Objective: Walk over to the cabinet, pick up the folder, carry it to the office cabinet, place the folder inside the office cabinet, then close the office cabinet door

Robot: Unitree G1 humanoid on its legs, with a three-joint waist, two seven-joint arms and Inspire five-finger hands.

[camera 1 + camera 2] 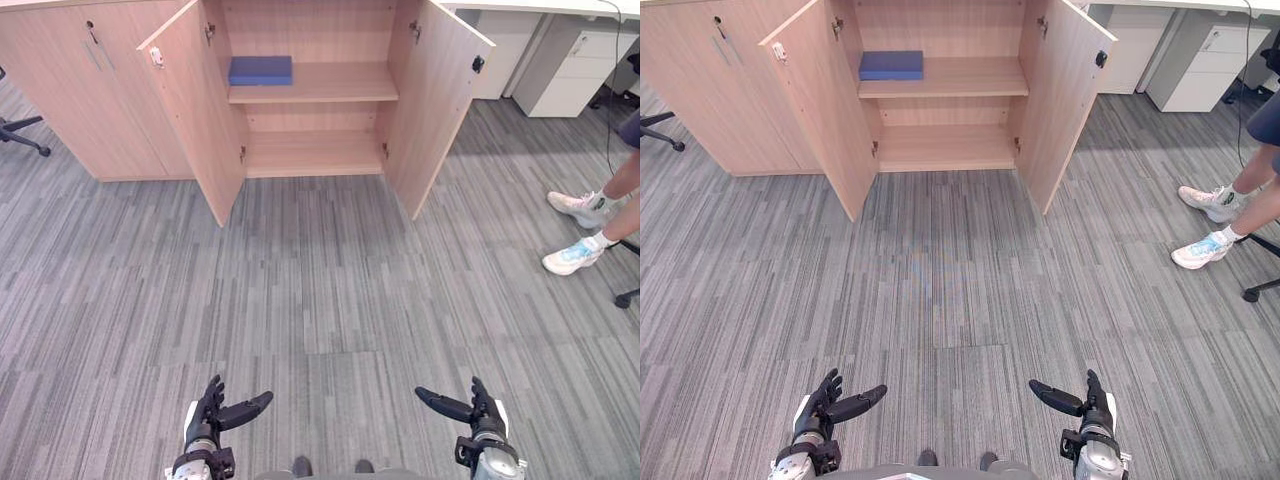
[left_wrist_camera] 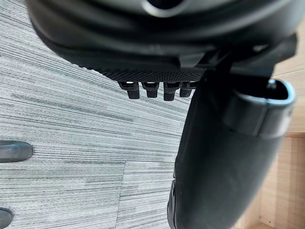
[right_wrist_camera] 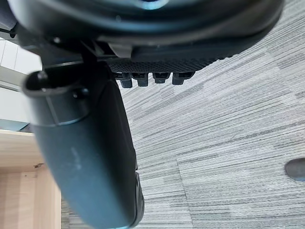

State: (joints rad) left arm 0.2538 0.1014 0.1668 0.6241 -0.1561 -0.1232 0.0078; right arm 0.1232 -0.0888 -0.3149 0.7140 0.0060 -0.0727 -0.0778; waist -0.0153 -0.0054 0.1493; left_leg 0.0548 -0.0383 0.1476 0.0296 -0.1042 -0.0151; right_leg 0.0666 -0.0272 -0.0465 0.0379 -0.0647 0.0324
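Folder [image 1: 260, 70] on cabinet shelf [image 1: 335, 85], well apart from fingers [image 1: 211, 393].

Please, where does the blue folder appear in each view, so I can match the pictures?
Left eye view: blue folder on the open cabinet's upper shelf, left end.
Right eye view: folder on the same shelf, left end.
Left wrist view: left hand, carpet, a strip of pale wood.
Right wrist view: right hand, carpet, pale wood again.
Shared landmark: the cabinet's pale wood.

Person's shoes [image 1: 572, 258], white drawer unit [image 1: 575, 65]
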